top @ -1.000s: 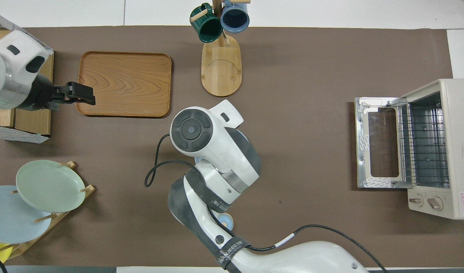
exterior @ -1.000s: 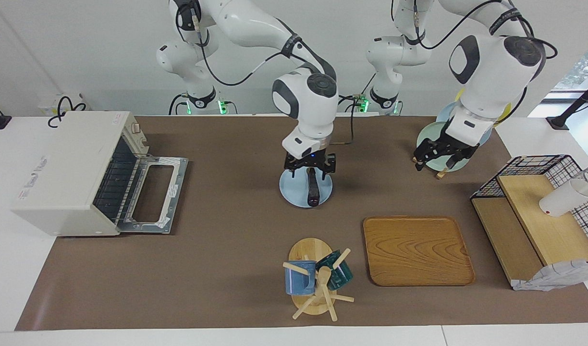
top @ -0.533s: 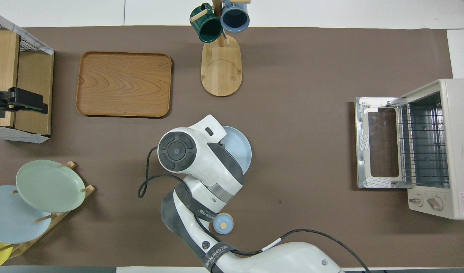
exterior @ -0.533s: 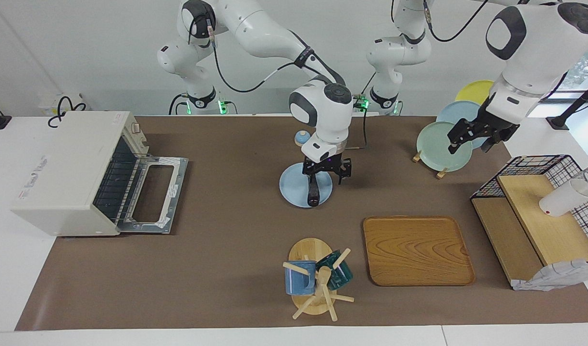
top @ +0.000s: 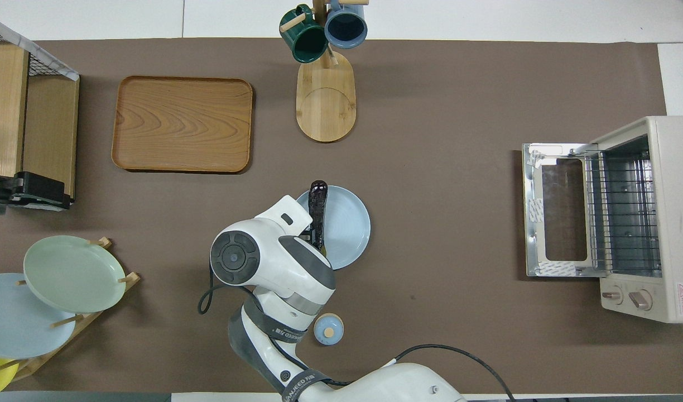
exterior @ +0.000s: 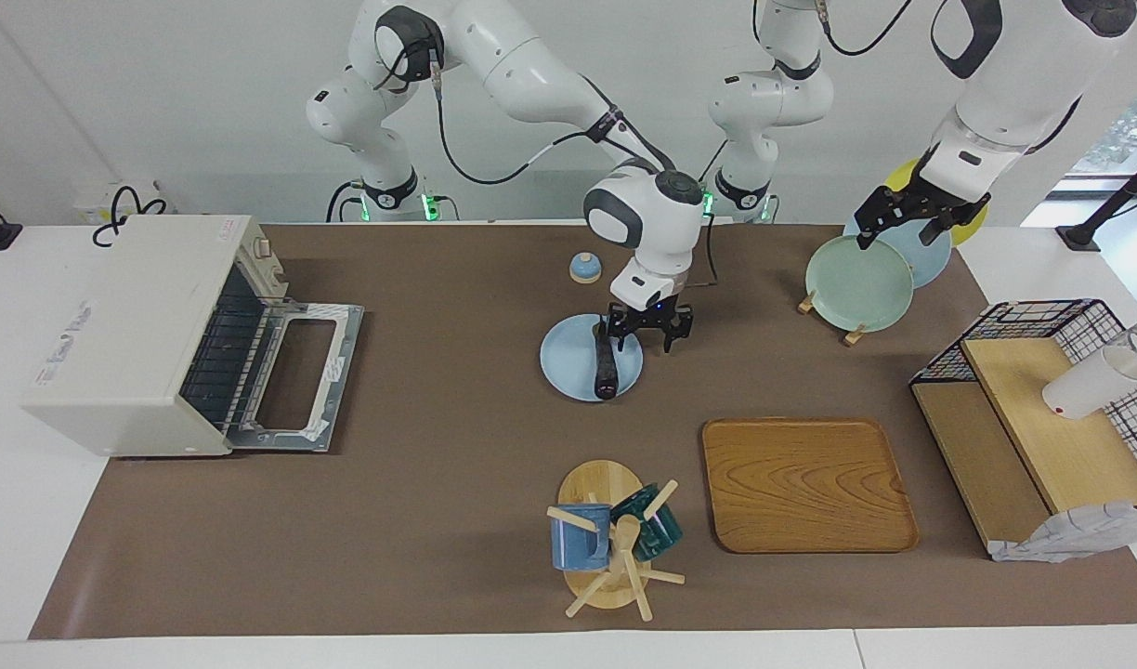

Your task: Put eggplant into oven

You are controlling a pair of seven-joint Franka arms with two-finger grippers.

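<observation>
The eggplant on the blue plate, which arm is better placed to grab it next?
The right arm. Its right gripper is down at the eggplant on the blue plate, while the left gripper hangs over the plate rack, at the left arm's end.

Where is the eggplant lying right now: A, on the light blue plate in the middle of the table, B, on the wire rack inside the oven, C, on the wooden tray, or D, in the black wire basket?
A: the eggplant lies across the light blue plate at mid-table, with the right claw down at its end nearer the robots, while the oven stands open with nothing on its rack.
</observation>
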